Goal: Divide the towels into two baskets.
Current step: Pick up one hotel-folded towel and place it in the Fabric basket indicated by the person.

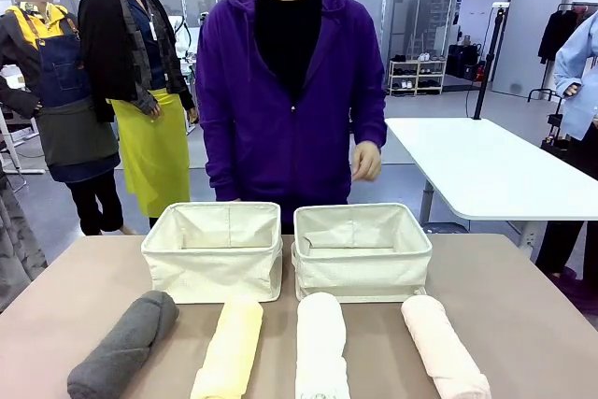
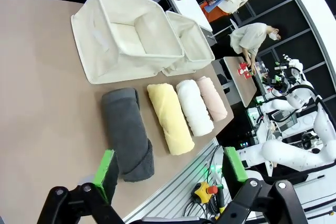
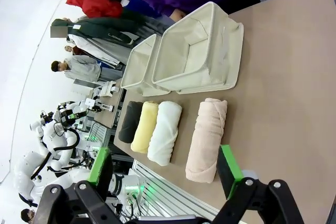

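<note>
Before cream baskets [image 1: 210, 273], four rolled towels [image 1: 320, 343] (grey, yellow, white, pink)

Bright, even indoor light from overhead, no hard shadows. Front view is sharp w/ little distortion. Only thin soft shadows on the matte brown tabletop [image 1: 523, 324] under the cream canvas rectangular baskets [image 1: 212, 268]. The white rolled terry towel [image 1: 320, 343] is nearly blown out, texture faint. The glossy white side table [image 1: 486, 170] glares a bit.

Both wrist views have strong fisheye: table edge & bkgd bend near the borders. The dark grey rolled terry towel [image 2: 126, 129] keeps its detail. Right wrist view's upper-left corner is washed out to white.
</note>
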Robot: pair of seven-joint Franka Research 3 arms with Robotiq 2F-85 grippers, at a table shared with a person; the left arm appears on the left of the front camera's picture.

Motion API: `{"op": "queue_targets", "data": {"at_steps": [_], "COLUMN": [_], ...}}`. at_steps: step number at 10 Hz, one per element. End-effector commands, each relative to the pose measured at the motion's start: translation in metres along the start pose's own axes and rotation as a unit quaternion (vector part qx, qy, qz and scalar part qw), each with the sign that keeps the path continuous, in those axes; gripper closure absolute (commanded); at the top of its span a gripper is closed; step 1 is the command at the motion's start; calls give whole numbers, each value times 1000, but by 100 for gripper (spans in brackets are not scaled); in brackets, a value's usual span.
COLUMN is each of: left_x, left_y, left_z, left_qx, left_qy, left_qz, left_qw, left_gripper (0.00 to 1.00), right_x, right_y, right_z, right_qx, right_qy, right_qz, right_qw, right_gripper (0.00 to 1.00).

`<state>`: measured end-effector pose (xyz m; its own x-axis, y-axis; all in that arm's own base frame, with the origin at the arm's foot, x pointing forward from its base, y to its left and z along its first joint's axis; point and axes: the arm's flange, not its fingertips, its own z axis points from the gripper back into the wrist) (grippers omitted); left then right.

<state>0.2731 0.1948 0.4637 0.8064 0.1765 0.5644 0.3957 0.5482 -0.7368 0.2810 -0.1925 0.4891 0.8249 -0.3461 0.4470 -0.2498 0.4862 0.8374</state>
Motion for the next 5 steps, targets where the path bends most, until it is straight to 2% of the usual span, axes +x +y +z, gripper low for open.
{"op": "queue_targets", "data": {"at_steps": [1, 5], "left_x": [0, 0], "left_y": [1, 1], "left_z": [2, 2], "left_qx": [-11, -11], "left_qy": [-5, -5], "left_qz": [-9, -9], "left_qw": [1000, 1000], "left_gripper": [0, 0], "right_x": [0, 0], "right_y": [0, 0], "right_z": [1, 1], "right_qx": [8, 8], "right_qy": [-5, -5], "right_qz": [11, 11], "right_qw": [1000, 1000], "right_gripper": [0, 0]}}
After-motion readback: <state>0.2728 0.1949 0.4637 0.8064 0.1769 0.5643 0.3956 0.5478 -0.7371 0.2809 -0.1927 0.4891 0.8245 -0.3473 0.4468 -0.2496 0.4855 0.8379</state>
